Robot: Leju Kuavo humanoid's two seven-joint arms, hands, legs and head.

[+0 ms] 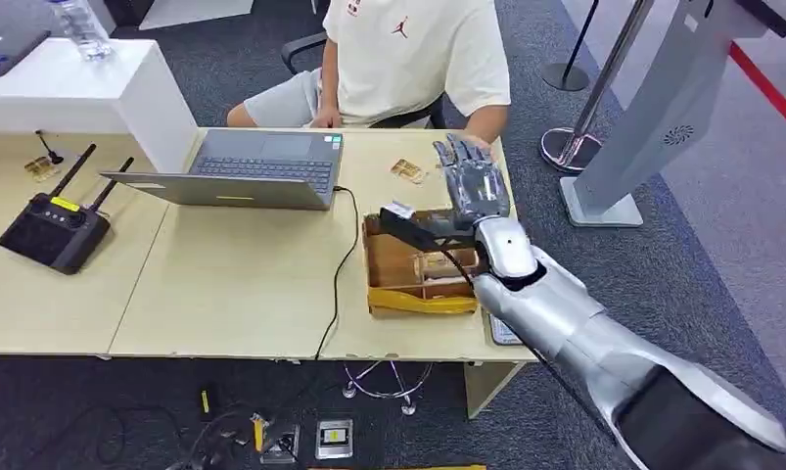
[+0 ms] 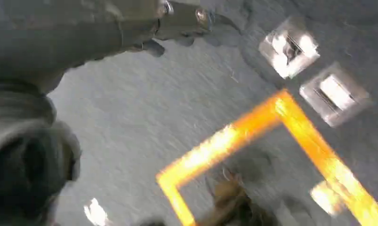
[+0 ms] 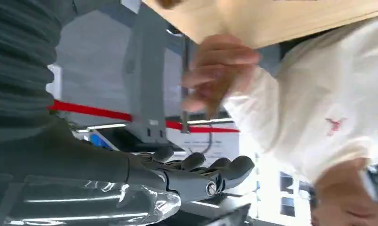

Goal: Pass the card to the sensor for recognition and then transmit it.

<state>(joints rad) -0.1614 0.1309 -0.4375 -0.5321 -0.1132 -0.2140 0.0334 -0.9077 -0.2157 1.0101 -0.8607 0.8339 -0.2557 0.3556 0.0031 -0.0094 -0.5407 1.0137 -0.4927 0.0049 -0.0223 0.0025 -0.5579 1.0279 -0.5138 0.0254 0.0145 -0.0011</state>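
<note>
With the right hand (image 1: 475, 186) flat, fingers extended and apparently empty at the desk's (image 1: 222, 284) far right edge, the person's hand (image 3: 215, 70) could collide with it.

The right wrist camera is a flat black device with a small white label at its upper end. It is held tilted in the air above an open wooden box (image 1: 374, 269), just right of centre in the head view. In the right wrist view, upper centre, a thin dark edge that may be the card (image 3: 184, 84) stands upright, pinched in a person's blurred hand (image 3: 217, 70).
</note>
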